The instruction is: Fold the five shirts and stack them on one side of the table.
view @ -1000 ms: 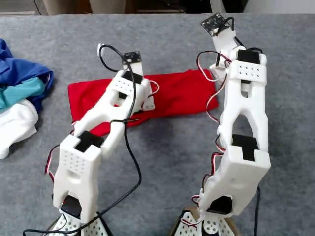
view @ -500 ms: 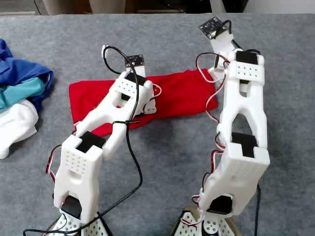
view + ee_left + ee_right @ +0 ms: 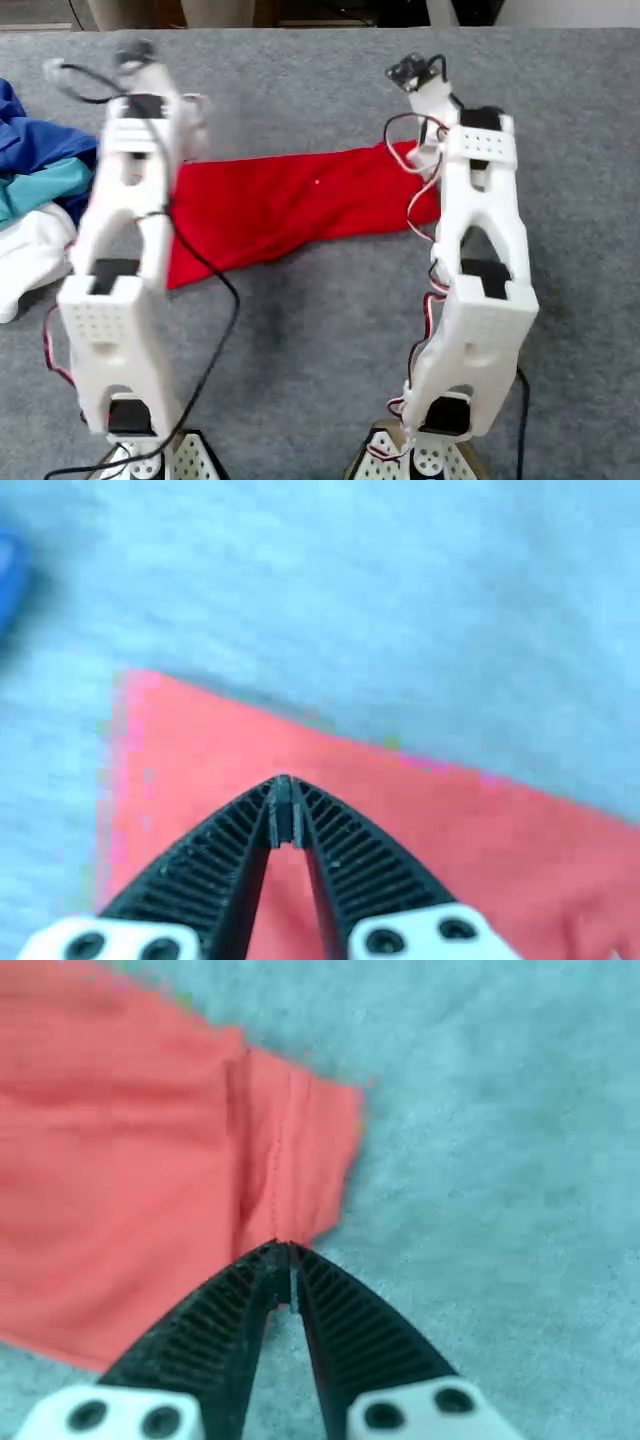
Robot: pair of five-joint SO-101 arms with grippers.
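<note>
High view: red shirt (image 3: 290,205) flat on counter (image 3: 330,320) | left end effector (image 3: 284,810) closed over shirt | right end effector (image 3: 283,1260) closed at shirt's edge

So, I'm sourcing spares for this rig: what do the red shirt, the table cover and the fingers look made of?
The red shirt: soft knit fabric, matte; it drapes in creases, with a stitched seam.
The table cover: grey felt or carpet, probably; fuzzy, mottled nap.
The fingers: black hard plastic, likely printed; ribbed inner faces.
</note>
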